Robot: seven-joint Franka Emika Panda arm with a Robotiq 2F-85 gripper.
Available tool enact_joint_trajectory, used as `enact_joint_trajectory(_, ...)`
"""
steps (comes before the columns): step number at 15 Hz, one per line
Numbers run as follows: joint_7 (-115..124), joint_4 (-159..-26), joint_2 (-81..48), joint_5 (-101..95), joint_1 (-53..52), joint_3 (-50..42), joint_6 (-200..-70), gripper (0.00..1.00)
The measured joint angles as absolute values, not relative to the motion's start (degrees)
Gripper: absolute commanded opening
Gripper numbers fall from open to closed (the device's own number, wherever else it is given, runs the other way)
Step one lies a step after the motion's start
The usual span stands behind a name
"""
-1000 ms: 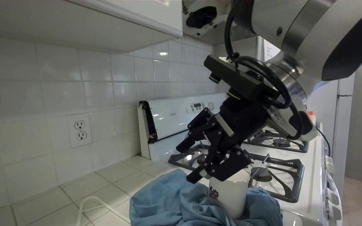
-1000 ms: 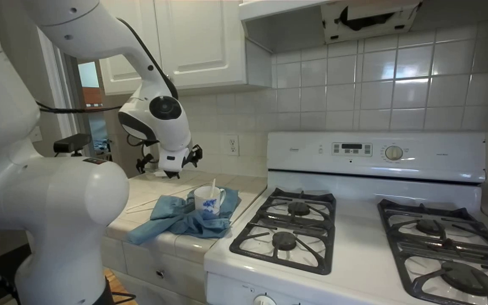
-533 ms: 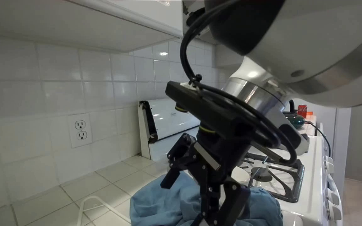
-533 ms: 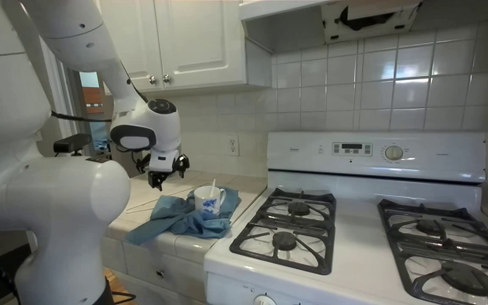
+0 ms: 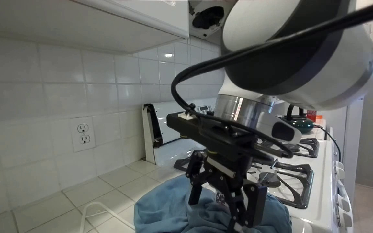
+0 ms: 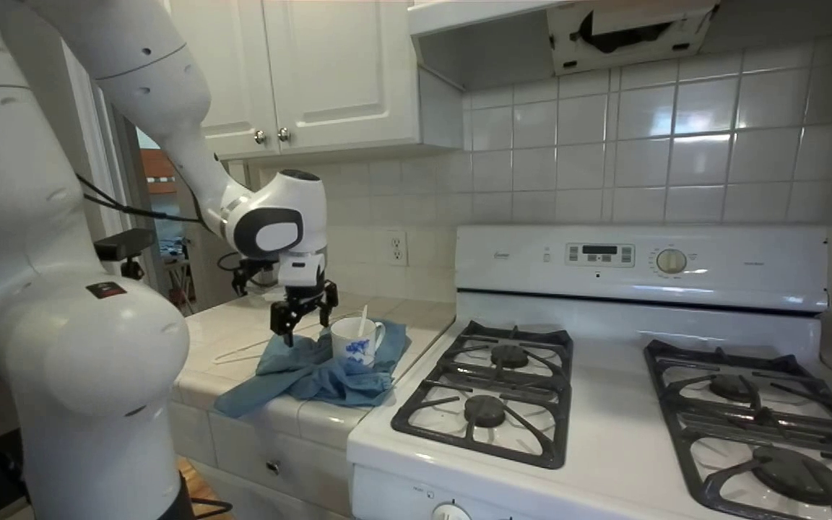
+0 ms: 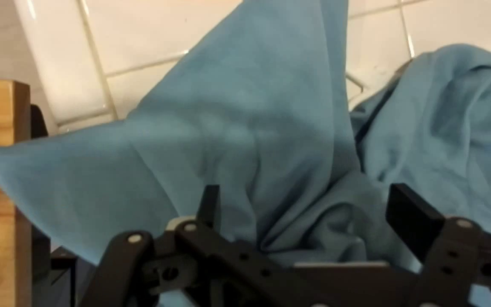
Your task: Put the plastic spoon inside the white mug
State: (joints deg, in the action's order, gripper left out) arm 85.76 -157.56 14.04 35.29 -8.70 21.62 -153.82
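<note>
The white mug (image 6: 347,339), with a blue print, stands upright on the crumpled blue cloth. In an exterior view it is mostly hidden behind my gripper, with part of its print (image 5: 220,198) showing. The white plastic spoon (image 6: 363,318) stands in the mug with its handle above the rim. My gripper (image 6: 306,326) points down, just left of the mug and above the cloth in that view. In the wrist view my gripper (image 7: 307,209) is open, with only cloth visible below its fingers. The mug and spoon are out of the wrist view.
The blue cloth (image 7: 249,128) lies bunched on the tiled counter (image 6: 206,325); it also shows in an exterior view (image 5: 170,207). A thin white wire frame (image 5: 97,205) lies beside it. The stove (image 6: 604,404) adjoins the counter. A cabinet (image 6: 344,72) hangs above. A dark green kettle (image 5: 301,124) stands farther back.
My gripper has come down from a tilted pose to a more upright one, low over the cloth beside the mug. It stays open. The mug and spoon have not moved.
</note>
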Motion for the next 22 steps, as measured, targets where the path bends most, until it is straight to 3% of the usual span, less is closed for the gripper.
enact_joint_trajectory(7,88.32,-154.35,35.7,23.45,-7.41,14.18,-123.43,1.0)
enact_joint_trajectory(13,84.93,-148.22,48.27,11.84,-6.38,13.0,-99.55,1.0)
enact_joint_trajectory(22,84.68,-147.38,49.21,9.41,-4.75,14.08,-96.92,1.0)
